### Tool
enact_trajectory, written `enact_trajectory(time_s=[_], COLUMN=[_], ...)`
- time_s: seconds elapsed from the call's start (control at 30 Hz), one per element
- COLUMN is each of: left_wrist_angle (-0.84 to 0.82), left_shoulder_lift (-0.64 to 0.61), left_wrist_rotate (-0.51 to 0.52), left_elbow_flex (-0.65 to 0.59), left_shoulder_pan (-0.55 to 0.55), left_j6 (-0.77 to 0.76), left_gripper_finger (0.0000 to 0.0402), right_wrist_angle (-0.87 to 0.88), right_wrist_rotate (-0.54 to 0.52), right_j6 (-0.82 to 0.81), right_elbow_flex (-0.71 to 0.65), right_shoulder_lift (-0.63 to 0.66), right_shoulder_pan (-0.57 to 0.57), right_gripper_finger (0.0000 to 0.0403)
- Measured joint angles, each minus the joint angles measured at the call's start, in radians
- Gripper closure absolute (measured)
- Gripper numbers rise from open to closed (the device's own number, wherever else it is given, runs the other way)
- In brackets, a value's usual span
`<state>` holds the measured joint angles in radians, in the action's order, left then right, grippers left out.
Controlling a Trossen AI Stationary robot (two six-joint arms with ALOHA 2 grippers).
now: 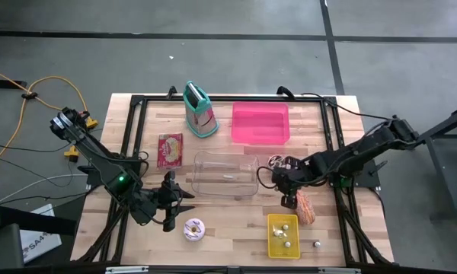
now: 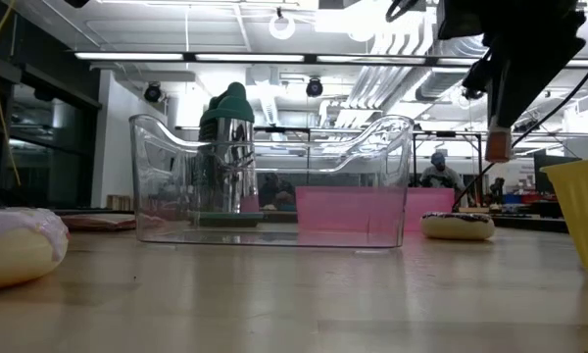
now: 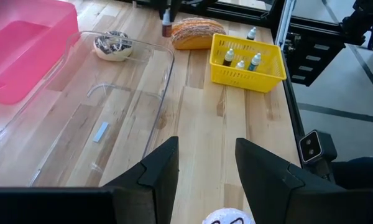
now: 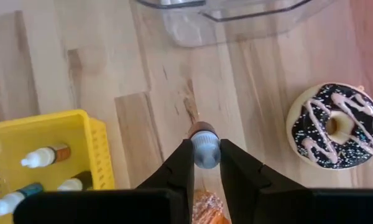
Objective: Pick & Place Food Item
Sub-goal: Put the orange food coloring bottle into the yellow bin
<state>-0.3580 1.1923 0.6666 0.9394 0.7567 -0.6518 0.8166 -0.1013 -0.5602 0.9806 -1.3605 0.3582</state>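
Note:
My right gripper hangs above the table beside a loaf of bread, shut on a small bottle with a brown end. A chocolate-glazed donut lies flat on the wood near a clear plastic bin. My left gripper stands open in the air at the near left, above a white-iced donut, with nothing between its fingers. My right gripper pinches the small bottle's grey-white cap between its two fingers. The fingers come from above, pointing steeply down. The bottle hangs with its brown end lowest, lifted clear of the table.
A yellow basket with several small bottles sits at the near right, and one loose bottle stands beside it. At the back stand a pink tray, a teal-topped box and a red packet.

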Motion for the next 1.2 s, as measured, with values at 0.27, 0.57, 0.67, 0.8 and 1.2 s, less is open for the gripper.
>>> enact_trajectory(time_s=[0.27, 0.57, 0.67, 0.8, 1.2], left_wrist_angle=[0.0, 0.0, 0.0, 0.0, 0.0], left_shoulder_lift=[0.0, 0.0, 0.0, 0.0, 0.0], left_wrist_rotate=[0.0, 0.0, 0.0, 0.0, 0.0], left_elbow_flex=[0.0, 0.0, 0.0, 0.0, 0.0], left_shoulder_pan=[0.0, 0.0, 0.0, 0.0, 0.0], left_j6=[0.0, 0.0, 0.0, 0.0, 0.0], left_gripper_finger=[0.0249, 0.0249, 0.0249, 0.0249, 0.0249], right_wrist_angle=[-0.086, -0.176, -0.213, -0.262, -0.194], right_wrist_rotate=[0.018, 0.02, 0.001, -0.021, -0.03], right_j6=[0.036, 0.042, 0.042, 0.042, 0.118], right_elbow_flex=[0.0, 0.0, 0.0, 0.0, 0.159], right_shoulder_lift=[0.0, 0.0, 0.0, 0.0, -0.08], right_shoulder_pan=[0.072, 0.204, 0.247, 0.295, 0.344], right_gripper_finger=[0.035, 0.035, 0.035, 0.035, 0.035])
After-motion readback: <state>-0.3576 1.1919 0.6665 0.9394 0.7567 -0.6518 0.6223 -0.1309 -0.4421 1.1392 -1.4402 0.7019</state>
